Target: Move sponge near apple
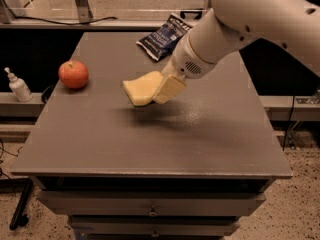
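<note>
We see a broad grey-brown surface filling most of the view, the top of a cabinet with drawers under its front edge. Around it the room shows a speckled floor at the lower right, a pale ledge along the left side, and cables and metal legs beyond the far edge.

The robot's white arm reaches in from the upper right, its upper part cut off by the frame. At its end the gripper hangs above the middle of the surface. A dark blue snack bag lies near the far edge, partly behind the arm; we cannot read its print.

The sponge is pinched at its right end by the jaws, one of them hidden behind it. It is lifted clear of the surface and tilted, with a shadow below it. It sits to the right of the apple, with bare surface between them. The apple rests near the left edge. A small white pump bottle stands on the ledge, off the surface.
</note>
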`<state>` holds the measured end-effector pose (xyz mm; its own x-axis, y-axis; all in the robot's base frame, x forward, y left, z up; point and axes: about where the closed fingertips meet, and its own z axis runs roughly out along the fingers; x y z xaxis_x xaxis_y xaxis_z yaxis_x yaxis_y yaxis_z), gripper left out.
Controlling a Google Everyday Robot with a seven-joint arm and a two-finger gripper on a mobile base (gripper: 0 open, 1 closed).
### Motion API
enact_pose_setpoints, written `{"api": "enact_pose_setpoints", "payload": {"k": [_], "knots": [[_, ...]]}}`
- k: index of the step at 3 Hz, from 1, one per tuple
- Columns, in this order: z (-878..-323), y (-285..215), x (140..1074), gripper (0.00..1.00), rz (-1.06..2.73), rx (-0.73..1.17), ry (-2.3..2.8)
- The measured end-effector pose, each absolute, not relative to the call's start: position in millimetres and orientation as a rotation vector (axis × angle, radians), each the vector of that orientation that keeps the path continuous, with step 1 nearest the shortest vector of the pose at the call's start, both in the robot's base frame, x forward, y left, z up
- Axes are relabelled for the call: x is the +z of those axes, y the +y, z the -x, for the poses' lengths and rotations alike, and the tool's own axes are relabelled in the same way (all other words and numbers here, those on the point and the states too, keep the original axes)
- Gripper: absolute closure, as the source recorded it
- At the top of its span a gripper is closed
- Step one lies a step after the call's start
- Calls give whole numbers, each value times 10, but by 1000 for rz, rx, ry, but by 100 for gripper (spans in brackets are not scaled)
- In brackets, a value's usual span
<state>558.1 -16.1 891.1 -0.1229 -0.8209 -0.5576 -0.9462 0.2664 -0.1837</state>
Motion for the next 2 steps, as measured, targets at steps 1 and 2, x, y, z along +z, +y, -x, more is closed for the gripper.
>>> {"api": "enact_pose_setpoints", "payload": {"k": [1,2], "knots": [[-5746,200,8935,100,1581,294,1946],[-6015,643,8833,100,1578,319,1933]]}}
